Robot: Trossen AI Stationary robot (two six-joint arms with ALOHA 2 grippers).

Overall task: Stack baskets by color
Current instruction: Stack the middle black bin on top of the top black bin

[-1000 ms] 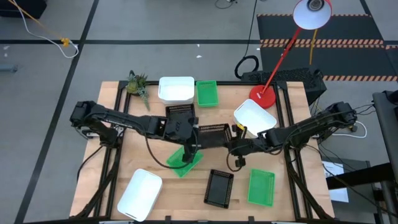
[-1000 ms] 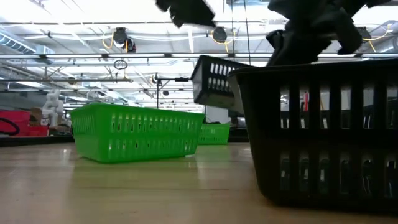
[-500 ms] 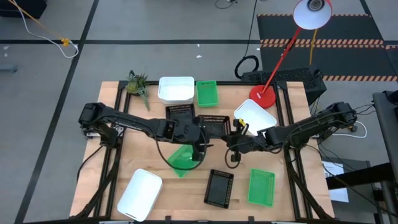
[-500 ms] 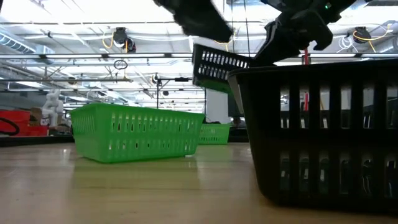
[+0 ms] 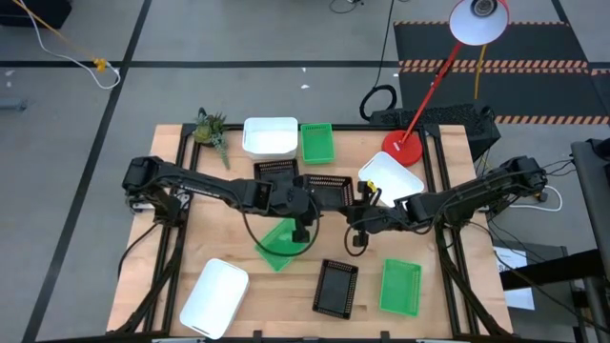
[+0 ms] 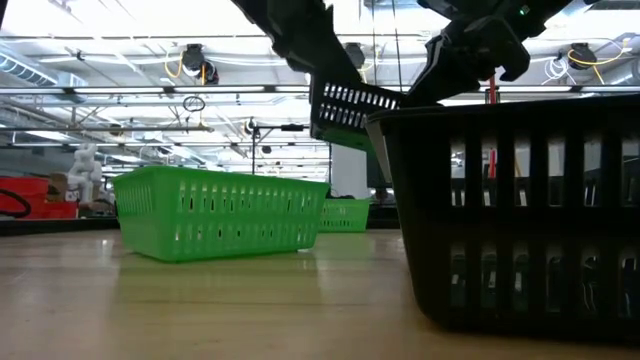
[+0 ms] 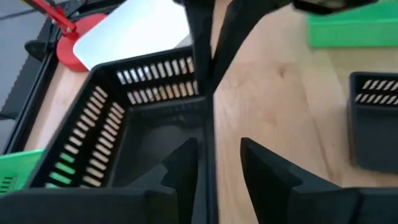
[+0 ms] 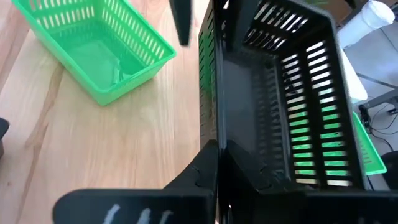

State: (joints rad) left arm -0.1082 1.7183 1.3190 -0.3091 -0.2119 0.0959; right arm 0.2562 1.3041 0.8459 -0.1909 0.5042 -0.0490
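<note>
Since a second ago my left arm has been lowering onto the raised black basket (image 5: 326, 191) at mid-bench. Both arms are reaching inward, nearly horizontal. My left end effector (image 7: 214, 163) is straddling one wall of that basket, fingers apart. My right end effector (image 8: 214, 163) is staying clamped on the same wall, holding the basket tilted in the air. Across the wooden bench (image 5: 238, 252) white baskets (image 5: 271, 136), green ones and another black basket (image 5: 336, 287) are lying scattered, with a red lamp base (image 5: 403, 151) at the far edge. Behind, a workshop with ceiling lights is showing.
</note>
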